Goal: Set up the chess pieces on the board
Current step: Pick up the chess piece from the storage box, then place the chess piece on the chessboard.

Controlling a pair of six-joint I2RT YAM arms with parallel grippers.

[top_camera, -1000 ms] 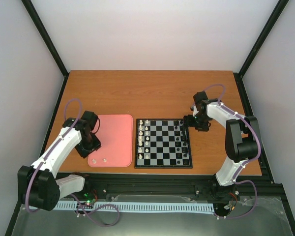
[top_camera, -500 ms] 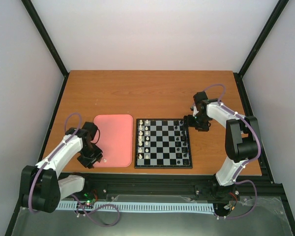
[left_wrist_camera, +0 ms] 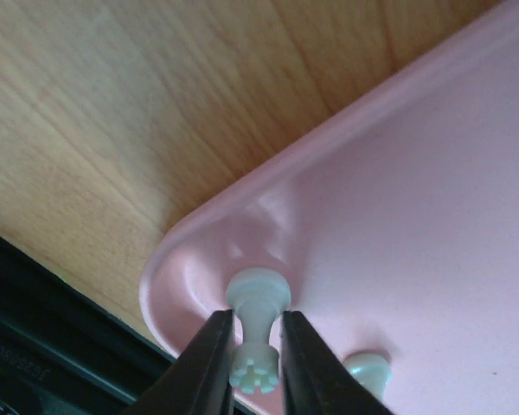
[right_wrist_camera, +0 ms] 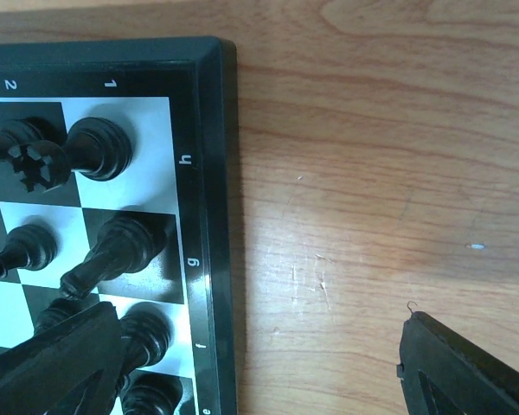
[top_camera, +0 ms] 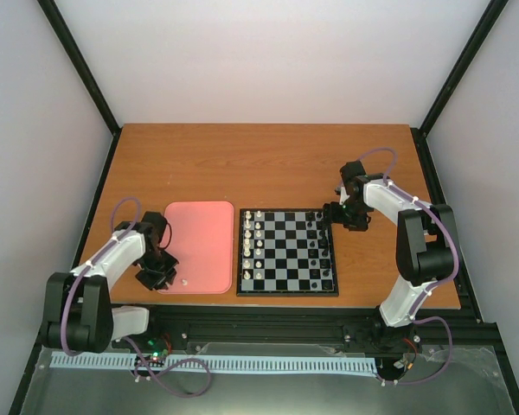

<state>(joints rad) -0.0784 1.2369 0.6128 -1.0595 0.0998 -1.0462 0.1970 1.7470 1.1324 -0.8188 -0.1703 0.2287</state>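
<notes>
My left gripper [top_camera: 160,275] is at the near left corner of the pink tray [top_camera: 199,229]. In the left wrist view it [left_wrist_camera: 258,367] is shut on the stem of a white rook [left_wrist_camera: 258,298], whose base rests in the tray's corner [left_wrist_camera: 169,277]. A second white piece [left_wrist_camera: 368,370] stands just to its right and also shows in the top view [top_camera: 183,282]. The board [top_camera: 287,285] has two columns of white pieces [top_camera: 252,246] on its left side. My right gripper [top_camera: 336,216] is open and empty [right_wrist_camera: 259,380] over the board's right edge [right_wrist_camera: 209,216].
Black pieces [top_camera: 322,251] stand in the board's right columns, and several show close to my right gripper's left finger [right_wrist_camera: 112,246]. Bare wooden table [right_wrist_camera: 372,173] lies to the right of the board. The table's black front rail [left_wrist_camera: 35,346] is just beyond the tray's corner.
My left gripper moved toward the tray's near left corner and closed on the white rook there. The right arm has not moved.
</notes>
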